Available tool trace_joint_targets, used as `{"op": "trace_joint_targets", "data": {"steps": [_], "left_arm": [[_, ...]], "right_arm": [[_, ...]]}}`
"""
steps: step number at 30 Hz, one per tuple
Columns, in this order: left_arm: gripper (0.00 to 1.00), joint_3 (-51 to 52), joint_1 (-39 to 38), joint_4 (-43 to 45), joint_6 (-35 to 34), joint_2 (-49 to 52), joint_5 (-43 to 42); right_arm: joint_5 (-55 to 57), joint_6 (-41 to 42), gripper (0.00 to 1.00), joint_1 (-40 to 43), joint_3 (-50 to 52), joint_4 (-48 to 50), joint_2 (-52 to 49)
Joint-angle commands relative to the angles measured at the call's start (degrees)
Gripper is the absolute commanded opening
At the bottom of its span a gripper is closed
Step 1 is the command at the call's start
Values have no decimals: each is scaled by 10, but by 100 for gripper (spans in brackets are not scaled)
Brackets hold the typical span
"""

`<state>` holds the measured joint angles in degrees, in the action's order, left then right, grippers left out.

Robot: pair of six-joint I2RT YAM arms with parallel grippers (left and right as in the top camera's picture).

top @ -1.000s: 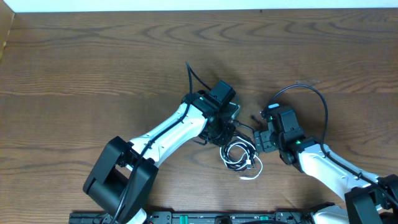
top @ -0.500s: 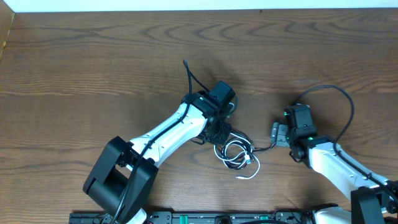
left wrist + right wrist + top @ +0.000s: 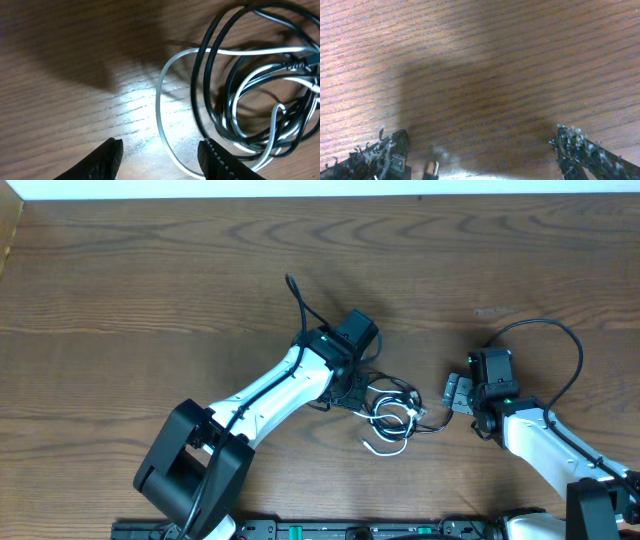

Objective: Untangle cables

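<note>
The black cable (image 3: 397,389) and white cable (image 3: 383,446) lie in one tangled coil on the table between my two arms. In the left wrist view the black cable (image 3: 201,95) loops over the white cable (image 3: 161,115), which curves down between my fingers. My left gripper (image 3: 162,160) is open just above the wood and pinches neither cord. It sits at the coil's left edge (image 3: 352,387). My right gripper (image 3: 455,393) is open to the right of the coil. A small metal plug end (image 3: 431,171) lies loose beside its left finger (image 3: 390,152).
The thick black arm cable (image 3: 545,340) arches behind my right wrist, and another (image 3: 300,300) rises behind my left wrist. The table's far edge (image 3: 320,197) runs along the top, and a rail (image 3: 330,530) lines the near edge.
My left gripper has opened from shut. My right gripper drew away to the right, and the coil stretched and shifted rightward after it.
</note>
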<state>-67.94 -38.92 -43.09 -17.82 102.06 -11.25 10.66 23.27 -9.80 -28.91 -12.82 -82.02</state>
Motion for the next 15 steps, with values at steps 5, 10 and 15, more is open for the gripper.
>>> {"op": "trace_joint_targets", "data": {"steps": [5,10,15], "left_arm": [[53,2,-1,-5,-3,-2,-45],[53,2,-1,3,-19,-2,-105],[53,2,-1,7,-96,6,-107]], "right_arm": [[5,0,89,8,39,-26,-35],[5,0,89,7,39,-25,-35],[-7,0,89,7,39,-21,-35]]}}
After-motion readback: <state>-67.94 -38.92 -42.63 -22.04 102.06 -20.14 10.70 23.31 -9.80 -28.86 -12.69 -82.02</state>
